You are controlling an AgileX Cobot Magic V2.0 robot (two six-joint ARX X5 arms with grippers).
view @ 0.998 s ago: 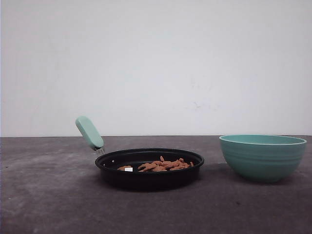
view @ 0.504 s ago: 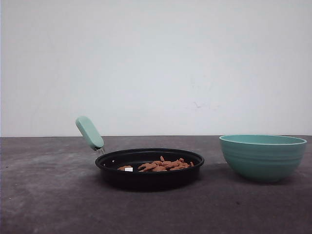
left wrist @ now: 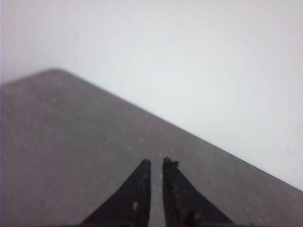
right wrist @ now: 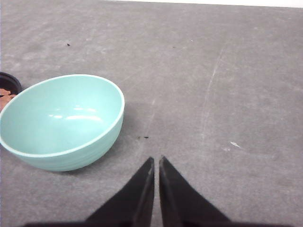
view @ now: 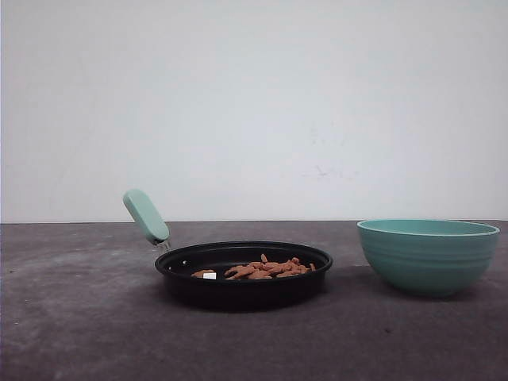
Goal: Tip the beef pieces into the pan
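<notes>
Since the beef pieces (view: 268, 268) already lie in the pan (view: 243, 275), left of the empty bowl (view: 428, 255), you can judge the pour done. Left gripper (left wrist: 156, 163) and right gripper (right wrist: 156, 159) are both nearly closed, holding nothing; next you just keep clear.

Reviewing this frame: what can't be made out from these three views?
- Bowl interior: in the front view its near wall hides the inside; the right wrist view shows it empty.
- Pan: in the right wrist view the picture edge cuts it to a sliver.
- Beef pieces: too small to count; the pan rim hides the lower ones.
- Table and wall behind the left claw: blurred.
</notes>
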